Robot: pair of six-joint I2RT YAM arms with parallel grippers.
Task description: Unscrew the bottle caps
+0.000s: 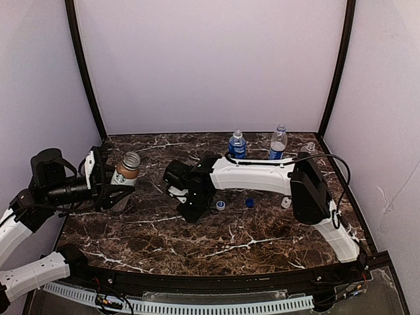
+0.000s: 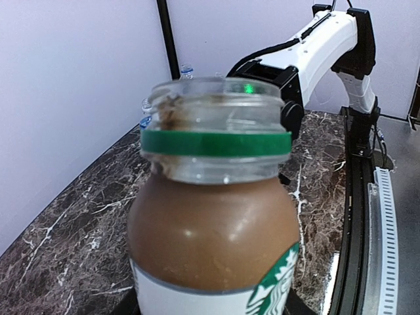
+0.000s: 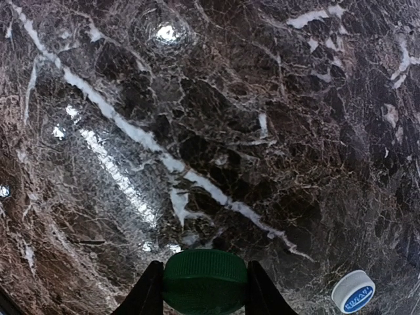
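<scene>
Green cap point(image 3: 205, 281) (lower edge cropped)

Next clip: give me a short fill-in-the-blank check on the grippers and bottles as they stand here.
1. The left gripper grips the brown bottle, whose mouth has no ____ on it.
2. The right gripper pinches a cap coloured ____.
3. At the far edge of the table stand ____ blue-labelled bottles.
Missing words: cap; green; two.
</scene>
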